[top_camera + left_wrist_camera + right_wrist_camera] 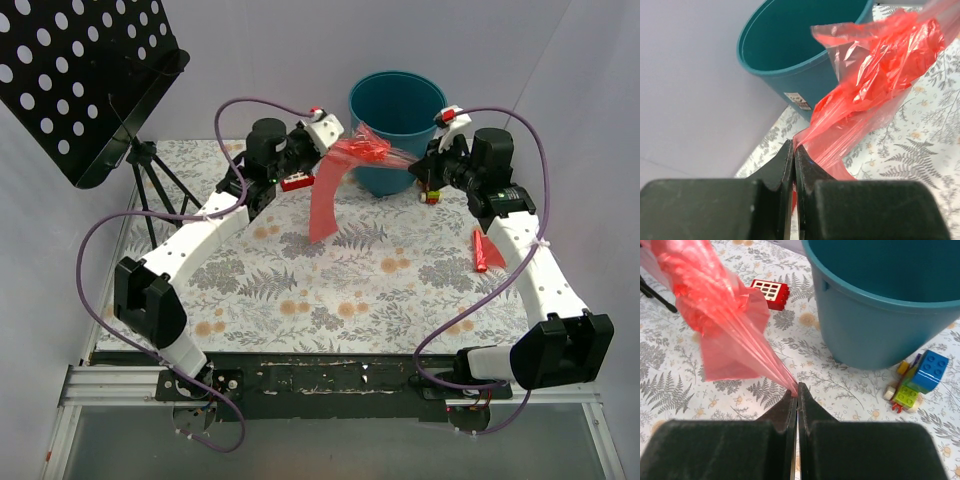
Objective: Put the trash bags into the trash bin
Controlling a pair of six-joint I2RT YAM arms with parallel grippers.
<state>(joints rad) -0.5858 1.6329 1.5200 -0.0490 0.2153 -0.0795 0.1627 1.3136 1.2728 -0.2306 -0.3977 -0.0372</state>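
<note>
The fern-printed table [330,290] carries the teal trash bin [392,182] upright at its far edge, mouth open. Just in front of the bin, one red trash bag [325,195] is stretched in the air between the two grippers. Its bunched upper part hangs clear of the bin's near rim, and a long flap hangs down on the left toward the cloth. None of it is inside the bin. The left gripper [793,150] is clenched on a corner of the film, jaws pressed together with the plastic pinched between them. The right gripper [797,390] is likewise clamped on a drawn-out point of the same bag. Both arms reach forward and bend inward, wrists flanking the bin, left of it and right of it. The black perforated music stand [85,75] fills the far-left corner. The middle of the cloth lies open between the arms. A second, folded red bag [485,250] lies on the cloth beside the right forearm. A red block [771,292] with a white grid sits left of the bin, and a small brick toy [915,382] sits at its right foot.
</note>
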